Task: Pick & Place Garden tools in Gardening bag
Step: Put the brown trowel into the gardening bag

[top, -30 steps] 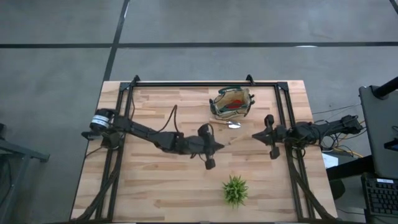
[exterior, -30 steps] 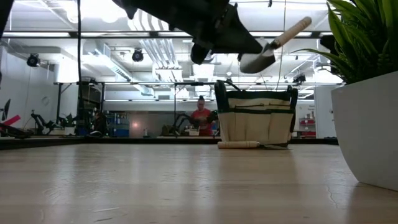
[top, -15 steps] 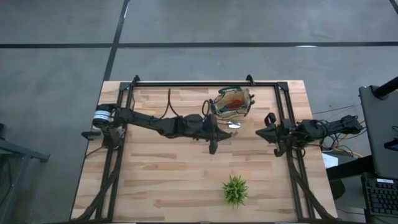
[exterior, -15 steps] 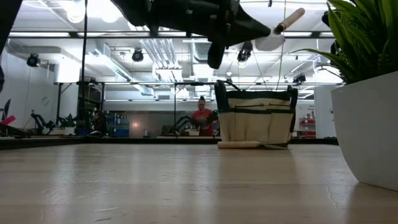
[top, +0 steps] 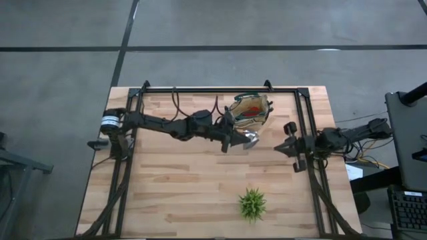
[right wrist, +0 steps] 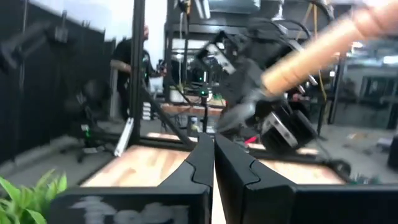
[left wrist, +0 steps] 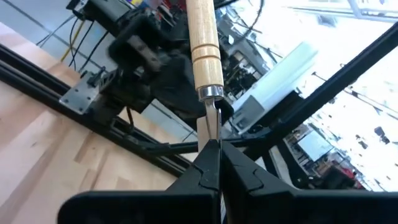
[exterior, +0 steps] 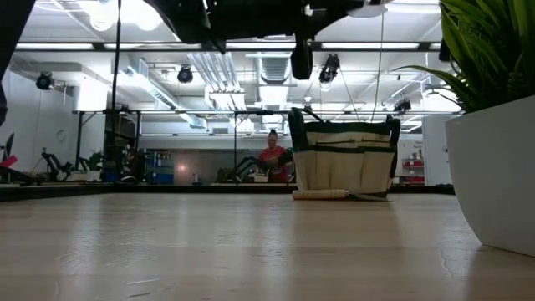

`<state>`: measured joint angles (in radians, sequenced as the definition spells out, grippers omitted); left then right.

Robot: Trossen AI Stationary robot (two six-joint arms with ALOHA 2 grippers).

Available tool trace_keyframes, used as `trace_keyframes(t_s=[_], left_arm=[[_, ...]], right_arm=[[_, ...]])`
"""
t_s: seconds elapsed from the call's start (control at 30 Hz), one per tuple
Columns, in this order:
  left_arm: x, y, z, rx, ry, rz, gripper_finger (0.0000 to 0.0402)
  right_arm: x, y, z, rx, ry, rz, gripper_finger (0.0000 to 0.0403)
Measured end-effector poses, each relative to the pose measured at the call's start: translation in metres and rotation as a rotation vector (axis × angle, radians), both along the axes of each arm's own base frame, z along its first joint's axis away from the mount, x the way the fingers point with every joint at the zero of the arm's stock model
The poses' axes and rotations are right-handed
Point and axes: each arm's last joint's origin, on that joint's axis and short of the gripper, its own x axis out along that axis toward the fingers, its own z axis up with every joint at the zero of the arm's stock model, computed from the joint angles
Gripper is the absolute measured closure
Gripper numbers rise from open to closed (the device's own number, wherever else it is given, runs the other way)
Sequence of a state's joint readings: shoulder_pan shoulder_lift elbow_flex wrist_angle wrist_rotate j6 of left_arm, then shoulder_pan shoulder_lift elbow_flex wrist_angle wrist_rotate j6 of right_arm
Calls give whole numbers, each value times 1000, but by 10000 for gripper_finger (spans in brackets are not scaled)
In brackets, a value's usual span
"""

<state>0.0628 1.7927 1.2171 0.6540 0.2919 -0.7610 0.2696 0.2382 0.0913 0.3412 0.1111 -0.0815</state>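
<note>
The right hand (right wrist: 214, 163) fills the foreground, its two dark fingers (right wrist: 198, 163) pressed together with only a thin seam between them. Beyond them lies the pale wooden worktop (right wrist: 144, 167). Farther off, the left arm (right wrist: 261, 93) hangs above the worktop, carrying a trowel (right wrist: 323, 46) whose light wooden handle slants across. A green plant (right wrist: 28, 196) shows at a corner. In the room behind, a person (right wrist: 132, 59) in dark clothes stands near dark frame posts.

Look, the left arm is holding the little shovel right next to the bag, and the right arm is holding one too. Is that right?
Not quite. The left gripper does hold the shovel by the bag, but the right gripper is shut on nothing, as the right wrist view shows.
</note>
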Motion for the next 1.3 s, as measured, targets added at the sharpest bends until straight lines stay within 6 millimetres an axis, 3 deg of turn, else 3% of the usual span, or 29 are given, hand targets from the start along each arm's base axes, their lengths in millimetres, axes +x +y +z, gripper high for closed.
trace_keyframes(t_s=[0.33,0.47,0.67,0.97,1.17,1.3], left_arm=[[-4,18,7,-50,-8,3,400],[-5,18,7,-52,-7,1,400],[-6,18,10,-52,-20,-7,400],[-9,15,17,-38,-47,-22,400],[-9,14,15,-43,-44,-24,400],[-9,13,15,-43,-45,-26,400]], right_arm=[[30,21,47,-356,236,-168,394],[42,38,72,-462,318,-323,394],[56,69,86,-722,451,-582,394],[82,111,79,-1057,541,-823,394],[100,128,67,-1190,582,-817,389],[110,135,67,-1212,592,-824,357]])
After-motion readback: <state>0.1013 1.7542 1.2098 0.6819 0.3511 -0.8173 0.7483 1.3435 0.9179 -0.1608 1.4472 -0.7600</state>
